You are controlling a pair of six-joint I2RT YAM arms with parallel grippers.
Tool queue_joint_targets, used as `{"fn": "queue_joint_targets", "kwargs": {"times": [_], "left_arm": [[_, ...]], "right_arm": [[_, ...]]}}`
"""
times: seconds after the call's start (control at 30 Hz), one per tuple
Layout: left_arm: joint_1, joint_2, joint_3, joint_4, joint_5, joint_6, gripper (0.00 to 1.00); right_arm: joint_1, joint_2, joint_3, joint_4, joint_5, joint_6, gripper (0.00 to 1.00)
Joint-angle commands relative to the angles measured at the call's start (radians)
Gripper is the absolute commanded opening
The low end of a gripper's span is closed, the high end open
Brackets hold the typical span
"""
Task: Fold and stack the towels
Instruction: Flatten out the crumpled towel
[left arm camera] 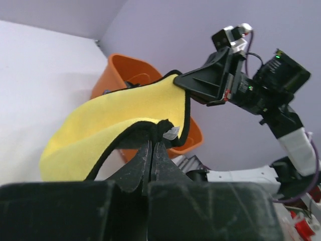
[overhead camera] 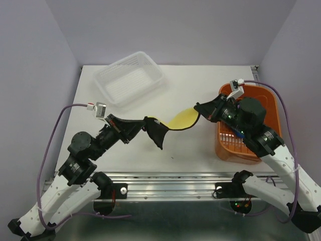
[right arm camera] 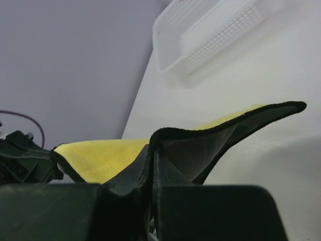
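A yellow towel (overhead camera: 183, 119) with black edging and a dark underside hangs in the air over the middle of the table, stretched between both arms. My left gripper (overhead camera: 146, 122) is shut on its left corner, where a dark flap droops down. My right gripper (overhead camera: 198, 108) is shut on its right corner, just left of the orange basket. In the left wrist view the yellow towel (left arm camera: 90, 135) runs from my shut left gripper (left arm camera: 153, 143) up to the other arm. In the right wrist view the towel (right arm camera: 105, 155) spreads beyond my right gripper (right arm camera: 152, 150). No other towels show clearly.
An orange plastic basket (overhead camera: 268, 100) sits at the right side of the table, under my right arm, with dark items inside. A white mesh basket (overhead camera: 129, 79) stands at the back left. The metal rail (overhead camera: 170, 181) runs along the near edge.
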Motion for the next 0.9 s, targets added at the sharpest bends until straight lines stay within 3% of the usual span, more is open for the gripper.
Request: {"fn": "queue_joint_targets", "kwargs": {"times": [0.0, 0.2, 0.33, 0.37, 0.47, 0.57, 0.7, 0.87], "left_arm": [[-0.003, -0.019, 0.010, 0.091, 0.191, -0.026, 0.00], [-0.003, -0.039, -0.024, 0.094, 0.109, -0.064, 0.00], [-0.003, 0.016, -0.038, 0.027, -0.100, -0.081, 0.00], [-0.003, 0.068, -0.044, 0.017, -0.205, -0.100, 0.00], [0.000, 0.215, -0.041, 0.017, -0.348, -0.100, 0.00], [0.035, 0.387, -0.020, 0.083, -0.428, -0.069, 0.00], [0.169, 0.623, 0.037, 0.206, -0.301, -0.017, 0.00], [0.259, 0.840, 0.143, 0.215, -0.303, 0.030, 0.00]], "right_arm": [[-0.001, -0.048, -0.001, -0.040, -0.205, 0.036, 0.01], [-0.001, -0.078, 0.002, -0.100, -0.077, 0.060, 0.01], [0.001, 0.025, -0.029, -0.089, 0.040, 0.058, 0.01], [-0.001, 0.060, -0.035, -0.086, 0.111, 0.063, 0.01], [-0.013, 0.216, -0.044, -0.065, 0.233, 0.085, 0.01], [-0.155, 0.373, -0.055, 0.062, 0.101, 0.098, 0.01], [-0.194, 0.560, 0.043, 0.089, 0.124, 0.044, 0.01], [-0.206, 0.752, 0.190, 0.073, 0.143, -0.016, 0.01]]}}
